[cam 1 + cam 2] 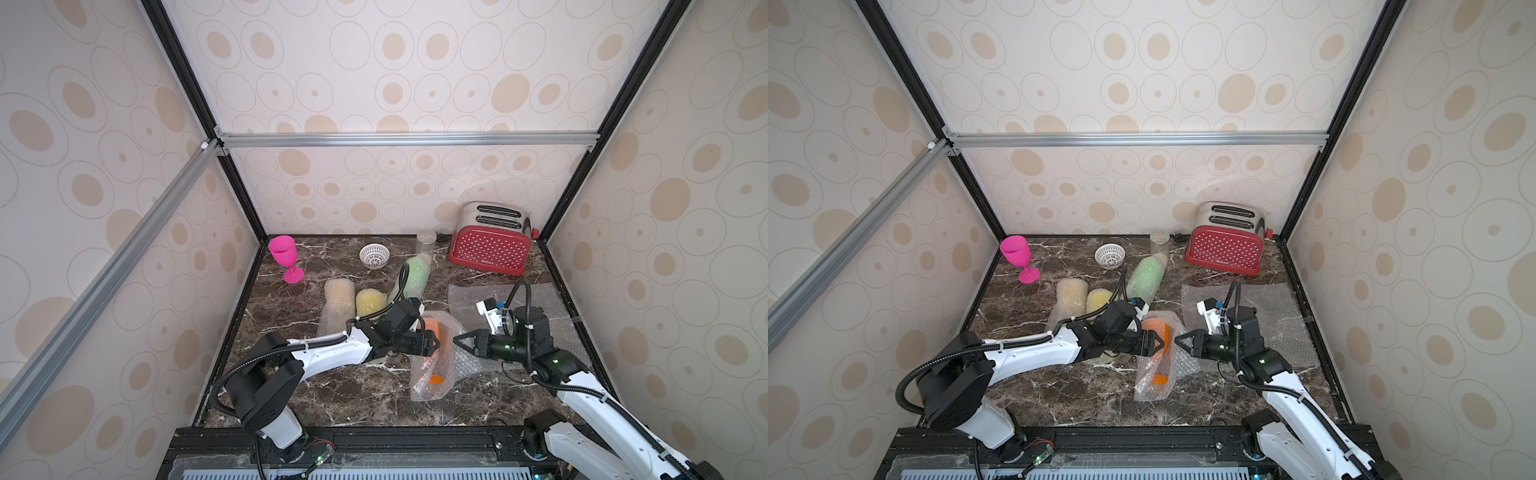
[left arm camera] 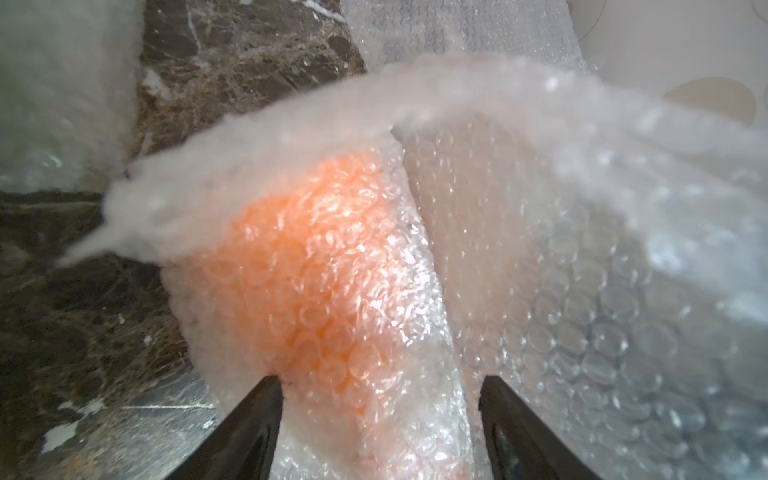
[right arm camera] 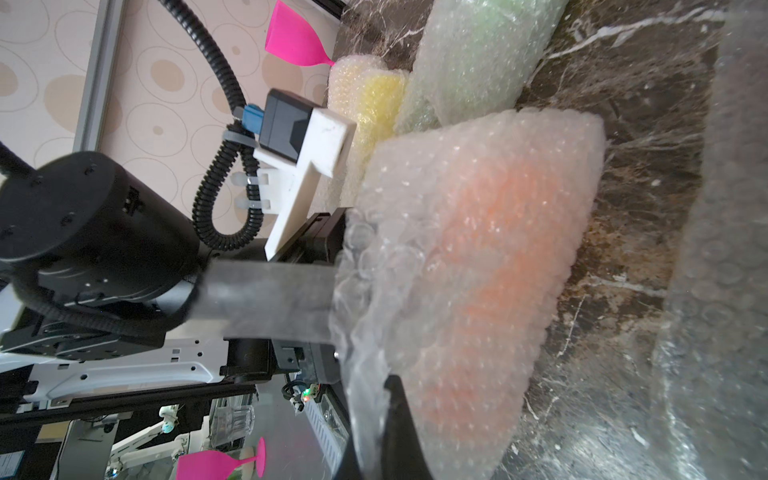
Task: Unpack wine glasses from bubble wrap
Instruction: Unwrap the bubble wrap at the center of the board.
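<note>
Orange plastic goblet (image 1: 435,327) light, rigid: take bowl. Clear bubble wrap (image 1: 428,386) floppy. Left gripper (image 1: 434,343) fingers wide astride goblet; right gripper (image 1: 457,338) fingers pinching wrap edge.

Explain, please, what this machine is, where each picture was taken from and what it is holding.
This is a two-armed robot at a marble table; each arm ends in a two-fingered pincer. Both top views look down from overhead; the other two come from wrist cameras. On the table are a bare pink goblet, a white bowl, a clear jar, a red toaster, a flat sheet, and an amber roll, a yellow roll and a green roll of bubble wrap. The orange goblet lies in loosened wrap. The left pincer is open, its fingers either side of it; the right pincer is shut, apparently pinching the wrap's edge.
</note>
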